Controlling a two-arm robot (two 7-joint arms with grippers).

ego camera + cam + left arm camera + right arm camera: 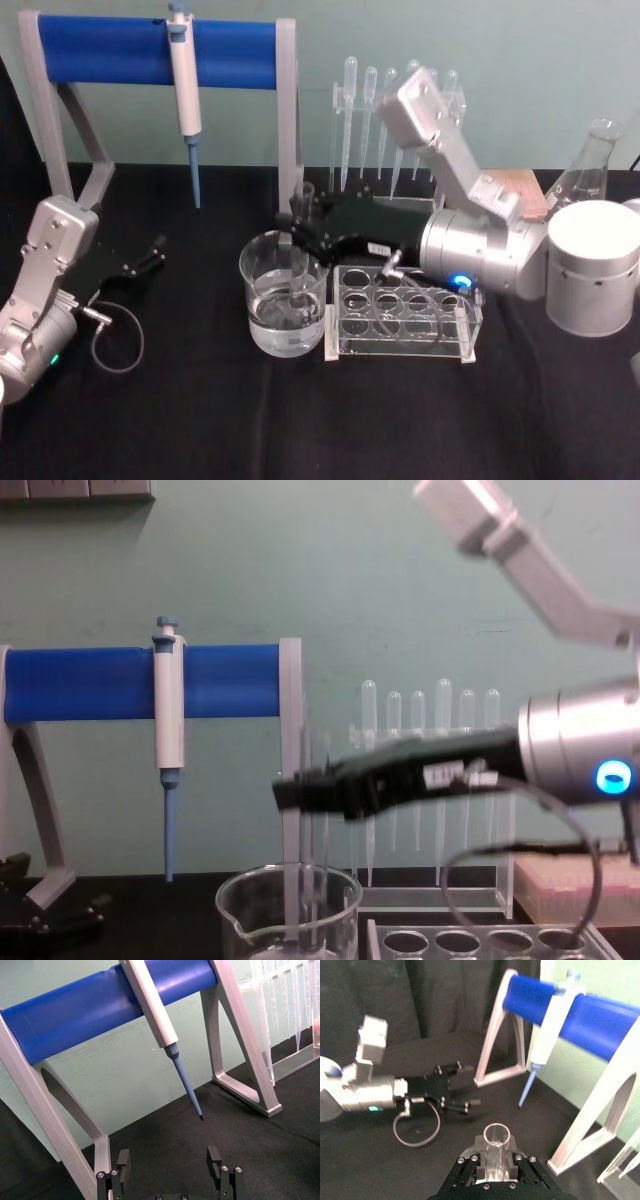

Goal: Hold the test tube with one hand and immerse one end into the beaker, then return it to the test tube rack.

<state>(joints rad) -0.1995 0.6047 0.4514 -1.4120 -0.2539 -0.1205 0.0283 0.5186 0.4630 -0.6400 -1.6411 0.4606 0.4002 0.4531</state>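
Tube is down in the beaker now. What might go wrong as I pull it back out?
The right gripper holds the clear glass test tube upright inside the water-filled glass beaker. Moving sideways before clearing the rim may tip the beaker. The clear acrylic tube rack sits close beside it, so a low return path may clip it.

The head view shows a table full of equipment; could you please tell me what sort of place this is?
Most likely a laboratory bench set up for robot trials: a white pipettor with a blue tip hangs on a blue-barred stand, frosted plastic pipettes stand behind, and a clear glass beaker holds liquid.
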